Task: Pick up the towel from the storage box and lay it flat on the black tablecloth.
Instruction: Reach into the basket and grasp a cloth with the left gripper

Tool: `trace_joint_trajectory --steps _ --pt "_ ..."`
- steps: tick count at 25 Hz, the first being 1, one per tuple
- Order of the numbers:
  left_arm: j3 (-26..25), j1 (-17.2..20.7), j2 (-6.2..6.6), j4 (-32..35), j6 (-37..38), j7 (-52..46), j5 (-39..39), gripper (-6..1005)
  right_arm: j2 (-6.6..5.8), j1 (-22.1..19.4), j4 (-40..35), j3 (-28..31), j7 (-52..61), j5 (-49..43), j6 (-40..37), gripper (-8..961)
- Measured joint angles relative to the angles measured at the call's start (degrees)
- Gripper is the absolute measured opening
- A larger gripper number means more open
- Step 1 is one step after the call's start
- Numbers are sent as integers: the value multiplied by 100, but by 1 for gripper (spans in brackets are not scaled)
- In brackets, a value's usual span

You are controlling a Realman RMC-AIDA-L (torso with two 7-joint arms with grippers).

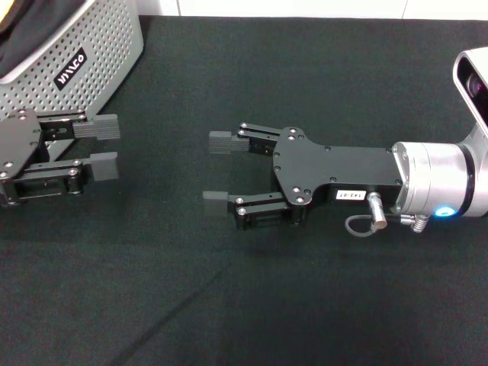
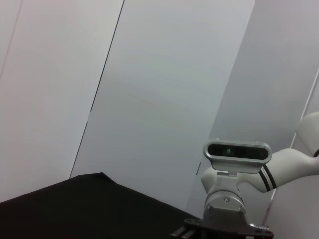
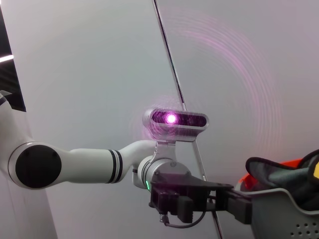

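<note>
While the towel (image 3: 279, 172) sits heaped in the storage box (image 1: 72, 57), the left gripper (image 1: 105, 146) hovers just beside the box, fingers apart, nearer than the wider-open right gripper (image 1: 219, 169) over the tablecloth (image 1: 305, 76).

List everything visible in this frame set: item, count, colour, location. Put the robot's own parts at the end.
storage box: 1, light grey perforated metal with a black label, far left corner of the table, just beyond the left gripper.
towel: 1, orange and grey-green folds with a dark hem, bunched inside the box, sticking above its rim.
black tablecloth: 1, matte black, covering the whole table surface.
wall panels: pale grey, behind the table.
left gripper: 1, black with grey pads, open, over the cloth beside the box, holding nothing.
right gripper: 1, black with grey pads, open, over the middle of the cloth, holding nothing.
</note>
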Motion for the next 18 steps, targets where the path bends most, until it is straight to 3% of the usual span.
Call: trace_joint_trajectory --steps 8,12,15,18 --pt "-31 8 -30 37 2 -48 -12 627 0 1 8 0 -21 0 0 871" --pt "-436 -22 -58 272 35 -486 -88 625 -1 -8 27 69 -23 -3 0 871" --pt "-658 -24 -129 780 45 -915 -130 623 -7 -72 24 138 -30 -27 3 871" --pt "-930 9 -304 1873 13 -1519 -129 623 -18 -119 13 208 -63 -49 8 871"
